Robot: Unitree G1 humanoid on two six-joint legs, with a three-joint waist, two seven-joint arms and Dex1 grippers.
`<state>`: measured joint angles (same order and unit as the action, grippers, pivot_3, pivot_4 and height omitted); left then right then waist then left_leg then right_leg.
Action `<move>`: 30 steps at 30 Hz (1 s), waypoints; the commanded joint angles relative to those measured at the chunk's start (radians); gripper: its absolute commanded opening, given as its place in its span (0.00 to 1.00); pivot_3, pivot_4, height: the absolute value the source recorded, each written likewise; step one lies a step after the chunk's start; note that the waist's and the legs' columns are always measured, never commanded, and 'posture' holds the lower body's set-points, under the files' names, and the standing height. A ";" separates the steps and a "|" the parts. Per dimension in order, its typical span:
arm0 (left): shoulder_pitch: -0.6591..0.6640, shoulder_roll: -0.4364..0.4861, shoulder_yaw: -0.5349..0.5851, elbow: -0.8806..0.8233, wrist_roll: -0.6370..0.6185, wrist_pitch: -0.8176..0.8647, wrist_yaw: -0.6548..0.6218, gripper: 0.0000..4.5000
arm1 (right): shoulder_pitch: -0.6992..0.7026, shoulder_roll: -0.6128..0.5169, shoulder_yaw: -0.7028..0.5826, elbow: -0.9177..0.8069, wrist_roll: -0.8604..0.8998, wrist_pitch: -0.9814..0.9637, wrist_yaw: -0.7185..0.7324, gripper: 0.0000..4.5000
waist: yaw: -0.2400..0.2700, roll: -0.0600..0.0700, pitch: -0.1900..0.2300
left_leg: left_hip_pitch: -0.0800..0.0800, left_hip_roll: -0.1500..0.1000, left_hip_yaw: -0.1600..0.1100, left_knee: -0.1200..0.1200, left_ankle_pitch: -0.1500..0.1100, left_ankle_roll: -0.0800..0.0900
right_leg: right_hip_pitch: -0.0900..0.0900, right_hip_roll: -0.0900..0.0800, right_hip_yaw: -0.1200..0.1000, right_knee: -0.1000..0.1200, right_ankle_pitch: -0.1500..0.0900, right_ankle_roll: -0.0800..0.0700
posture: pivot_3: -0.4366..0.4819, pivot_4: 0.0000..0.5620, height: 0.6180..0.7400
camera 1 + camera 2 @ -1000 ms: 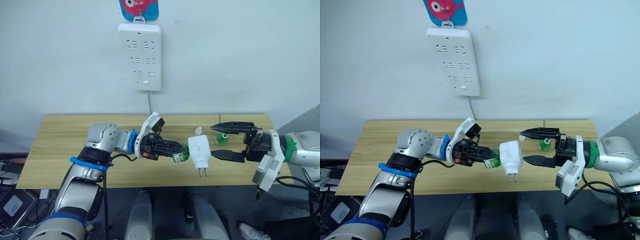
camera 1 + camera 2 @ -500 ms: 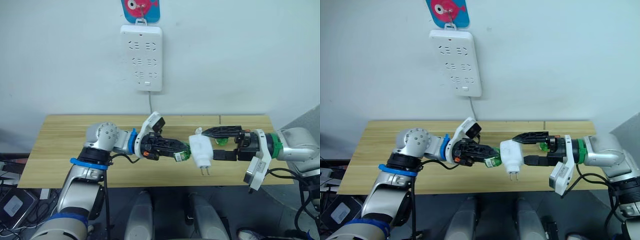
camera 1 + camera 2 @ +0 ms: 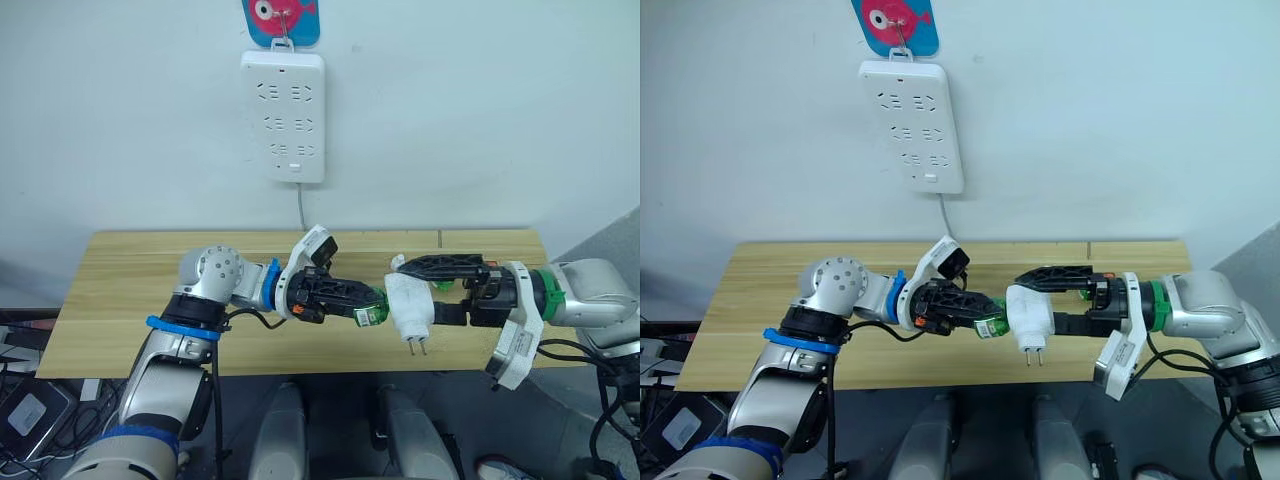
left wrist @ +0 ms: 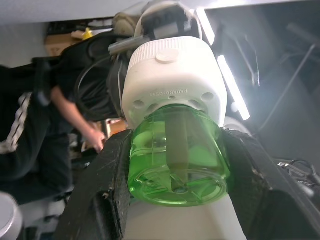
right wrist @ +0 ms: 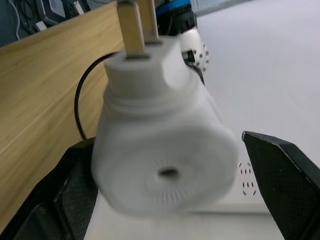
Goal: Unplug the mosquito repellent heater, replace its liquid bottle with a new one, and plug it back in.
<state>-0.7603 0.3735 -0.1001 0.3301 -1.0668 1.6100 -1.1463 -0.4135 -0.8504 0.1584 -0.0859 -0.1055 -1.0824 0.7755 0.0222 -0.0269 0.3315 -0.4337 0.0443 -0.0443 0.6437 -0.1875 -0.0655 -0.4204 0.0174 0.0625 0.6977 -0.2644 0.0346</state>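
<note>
My left gripper (image 3: 362, 310) is shut on a capless translucent green liquid bottle (image 4: 175, 150), held in the air above the table's front edge. The bottle's neck sits in the base of the white mosquito repellent heater (image 3: 408, 300), whose two prongs point down. My right gripper (image 3: 418, 292) is open, with one finger over the heater's top and the other at its side. In the right wrist view the heater (image 5: 165, 150) lies between the fingers, and a narrow gap shows beside one finger (image 5: 285, 175). A second green bottle (image 3: 441, 285) stands on the table behind the right gripper, mostly hidden.
The white power strip (image 3: 283, 115) hangs on the wall above the wooden table (image 3: 130, 290), its cable running down behind. A small white cap (image 3: 397, 261) lies on the table near the heater. A person in dark clothes (image 4: 30, 130) is in the background of the left wrist view.
My right gripper has moved left from just beside the heater and brought its open fingers around it. My left arm has carried the bottle and heater slightly right.
</note>
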 commanded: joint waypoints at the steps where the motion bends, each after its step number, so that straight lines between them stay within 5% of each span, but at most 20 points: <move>1: -0.014 -0.010 0.010 0.018 -0.015 0.004 0.021 0.50 | -0.020 0.006 -0.007 -0.056 0.014 0.004 -0.032 1.00 | 0.000 0.000 0.000 | 0.000 0.000 0.000 0.000 0.000 0.000 | 0.000 0.000 0.000 0.000 0.000 0.000 | 0.62 0.53 1.00; 4: -0.011 -0.003 -0.005 0.002 -0.028 0.004 0.018 0.50 | -0.028 -0.005 0.006 -0.025 0.015 -0.004 -0.020 0.96 | 0.000 0.000 0.000 | 0.000 0.000 0.000 0.000 0.000 0.000 | 0.000 0.000 0.000 0.000 0.000 0.000 | 0.61 0.53 1.00; 9: -0.002 0.012 -0.022 -0.019 -0.052 0.004 0.018 0.50 | -0.047 -0.013 0.017 0.011 0.016 -0.021 -0.020 0.69 | -0.001 0.000 0.000 | 0.000 0.000 0.000 0.000 0.000 0.000 | 0.000 0.000 0.000 0.000 0.000 0.000 | 0.62 0.53 1.00; 15: 0.016 0.007 -0.011 -0.053 -0.034 -0.009 0.031 0.50 | -0.038 -0.018 0.027 0.003 0.022 -0.022 -0.024 0.69 | 0.000 0.000 0.000 | 0.000 0.000 0.000 0.000 0.000 0.000 | 0.000 0.000 0.000 0.000 0.000 0.000 | 0.62 0.53 1.00; 22: -0.021 -0.009 0.065 0.018 0.001 -0.039 0.063 0.99 | -0.011 -0.028 0.011 -0.005 0.027 0.005 -0.038 0.69 | 0.000 0.000 0.000 | 0.000 -0.001 0.000 0.000 0.000 0.000 | 0.000 -0.001 0.000 0.000 0.000 0.000 | 0.63 0.52 1.00; 28: -0.087 0.083 0.089 0.049 0.100 -0.213 0.000 1.00 | 0.064 -0.050 -0.003 0.005 0.042 0.144 -0.029 0.69 | 0.000 0.000 0.000 | 0.000 -0.001 -0.001 -0.001 0.000 0.000 | 0.000 -0.001 -0.001 0.000 0.000 0.000 | 0.65 0.51 1.00; 30: -0.033 0.199 -0.004 -0.074 0.289 -0.553 -0.131 1.00 | 0.125 -0.039 0.008 -0.025 0.118 0.465 -0.007 0.68 | -0.001 0.000 0.000 | 0.000 0.000 -0.001 -0.001 0.000 0.000 | 0.000 -0.001 -0.001 0.000 0.000 0.000 | 0.67 0.51 1.00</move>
<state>-0.8229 0.5041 -0.0712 0.3461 -0.9068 1.2977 -1.1801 -0.3241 -0.8905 0.1848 -0.0776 -0.0712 -0.8469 0.7653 0.0215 -0.0271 0.3314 -0.4337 0.0443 -0.0450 0.6410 -0.1866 -0.0670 -0.4208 0.0163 0.0620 0.6974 -0.2630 0.0320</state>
